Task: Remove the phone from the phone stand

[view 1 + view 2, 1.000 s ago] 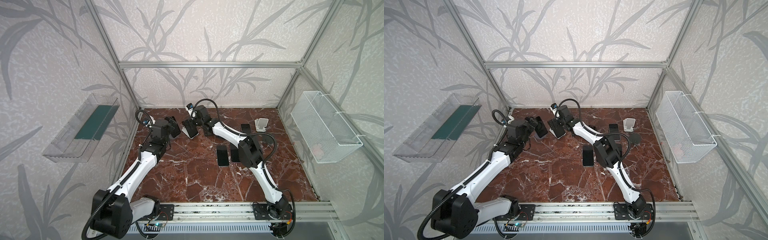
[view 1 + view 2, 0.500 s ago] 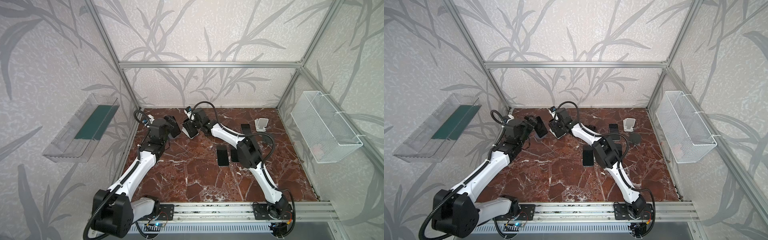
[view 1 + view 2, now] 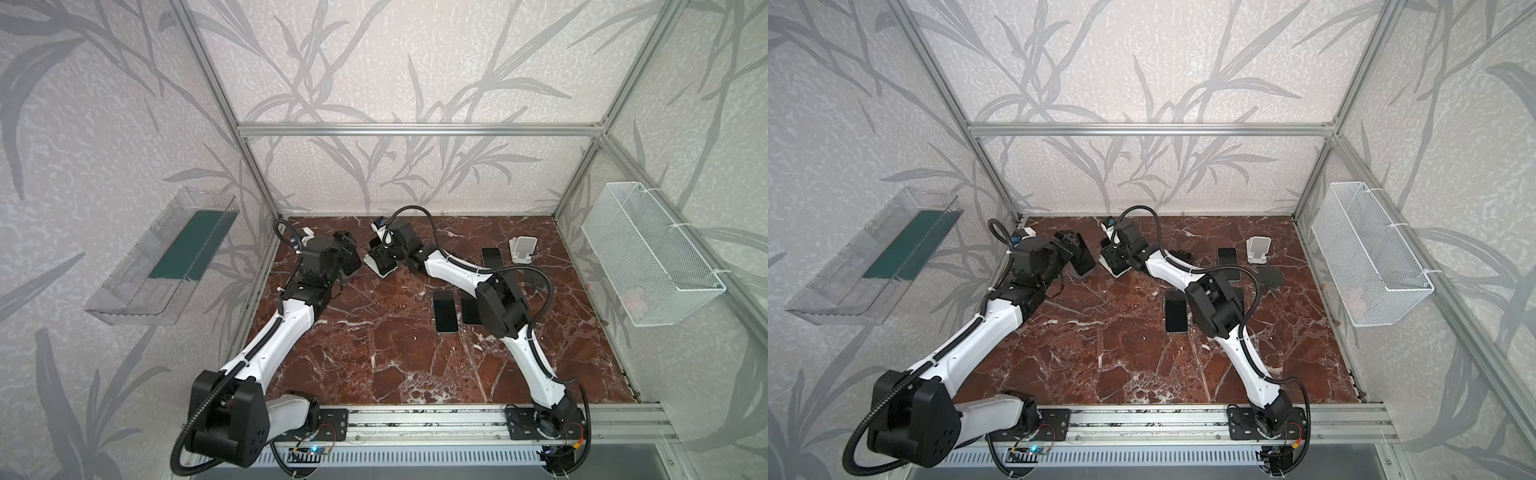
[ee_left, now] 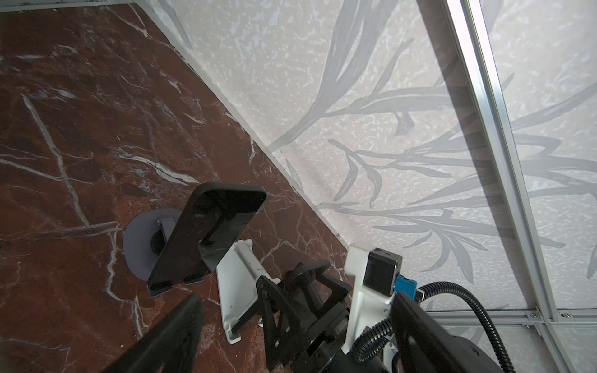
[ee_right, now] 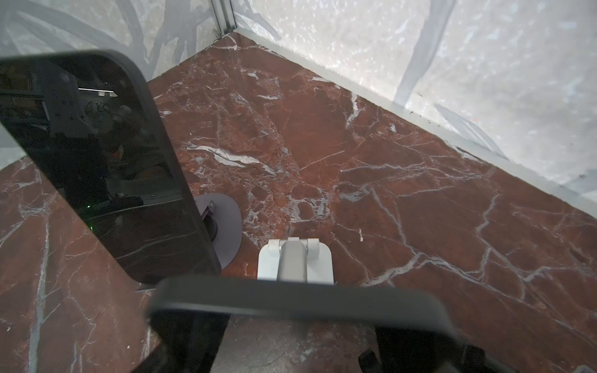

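Facing the phone (image 4: 206,239) on its grey stand (image 4: 139,240), left jaws spread; right jaws: cannot tell

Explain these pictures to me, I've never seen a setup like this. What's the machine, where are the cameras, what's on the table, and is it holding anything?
It is two robot arms bolted to a rail at the front of a red marble table, each ending in two fingers. The two wide pictures look down from overhead, side by side. The other two come from cameras on the arms' wrists. At the back a phone leans on a grey round stand; the left fingers are open just short of it, holding nothing. The right fingers are at a second phone on a white stand, but whether they grip it I cannot tell. Farther right a flat phone lies beside an empty stand, with others nearby.
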`<state>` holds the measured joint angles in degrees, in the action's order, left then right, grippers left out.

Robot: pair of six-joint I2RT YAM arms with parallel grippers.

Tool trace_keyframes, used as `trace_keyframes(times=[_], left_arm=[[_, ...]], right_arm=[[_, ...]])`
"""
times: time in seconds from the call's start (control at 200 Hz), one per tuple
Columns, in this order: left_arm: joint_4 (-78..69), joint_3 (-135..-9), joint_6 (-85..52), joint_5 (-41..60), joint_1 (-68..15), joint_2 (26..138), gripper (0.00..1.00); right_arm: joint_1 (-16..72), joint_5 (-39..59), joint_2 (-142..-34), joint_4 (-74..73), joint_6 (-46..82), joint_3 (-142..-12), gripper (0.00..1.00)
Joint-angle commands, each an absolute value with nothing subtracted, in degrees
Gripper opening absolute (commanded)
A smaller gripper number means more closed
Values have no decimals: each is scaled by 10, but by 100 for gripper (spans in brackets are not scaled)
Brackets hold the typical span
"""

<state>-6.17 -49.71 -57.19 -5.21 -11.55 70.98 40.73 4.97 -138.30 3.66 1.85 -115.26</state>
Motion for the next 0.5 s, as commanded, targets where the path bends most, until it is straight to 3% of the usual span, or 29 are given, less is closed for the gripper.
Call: trace_keyframes(times=[0.0, 0.495], left_arm=[[-78, -496, -570, -42, -113, 710, 90], [-165, -474, -560, 42, -105, 718, 90]], right_arm=[[410, 49, -1329, 9, 22, -1153, 71], [415, 42, -1200, -25, 90, -1048, 69]])
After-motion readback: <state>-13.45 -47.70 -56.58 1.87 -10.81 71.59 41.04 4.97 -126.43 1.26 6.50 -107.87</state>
